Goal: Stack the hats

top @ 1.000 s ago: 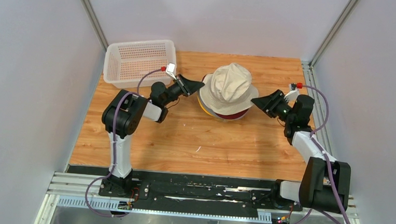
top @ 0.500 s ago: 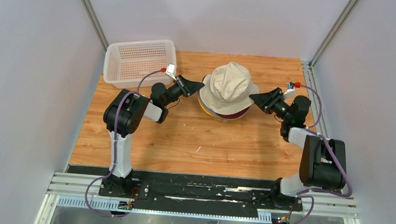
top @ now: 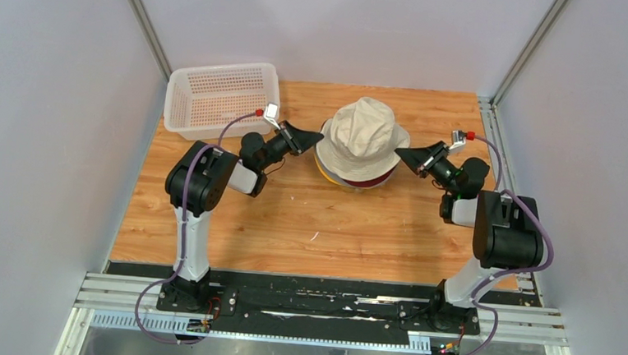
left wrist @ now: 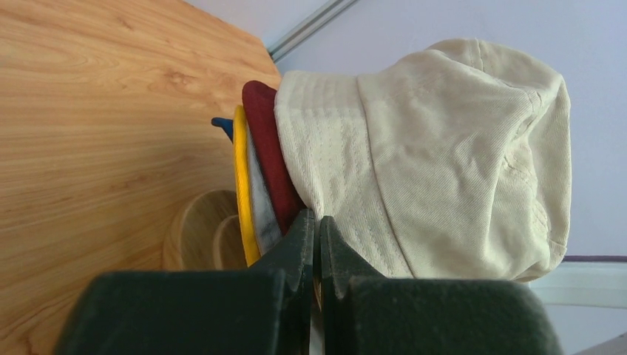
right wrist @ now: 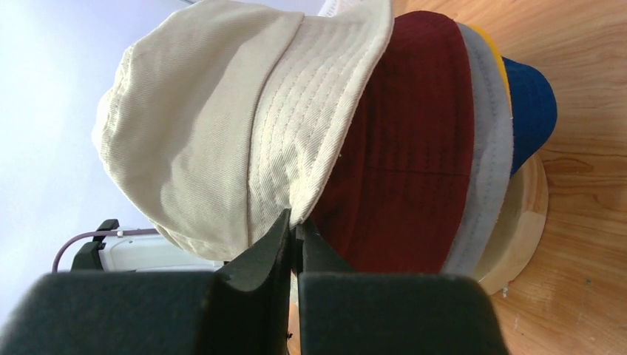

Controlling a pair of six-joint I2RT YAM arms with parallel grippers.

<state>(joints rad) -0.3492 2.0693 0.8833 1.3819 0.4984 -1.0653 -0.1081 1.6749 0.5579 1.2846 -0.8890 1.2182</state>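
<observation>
Arms rise from the near edge of the wooden tabletop and bend inward from both sides toward its middle. The left gripper is closed, its fingers pressed together with the tips at the left edge of the stack's brims. In the left wrist view those tips meet the cloth where the beige brim lies over the dark red one. Whether any fabric is pinched between them cannot be told. The right gripper is closed too, and in its own wrist view its tips sit right at the hem of the beige brim. Whether any cloth is caught there is unclear.

Between the two grippers, at mid-table, the hats stand in one pile on a round wooden stand. The pile's axis is upright, with the crowns pointing up and the brims drooping all round. The beige hat is on top. Under it come the dark red hat, the grey hat, the yellow hat and the navy hat at the bottom.

Farther back, at the far left corner, sits a white perforated basket, well apart from the pile.
</observation>
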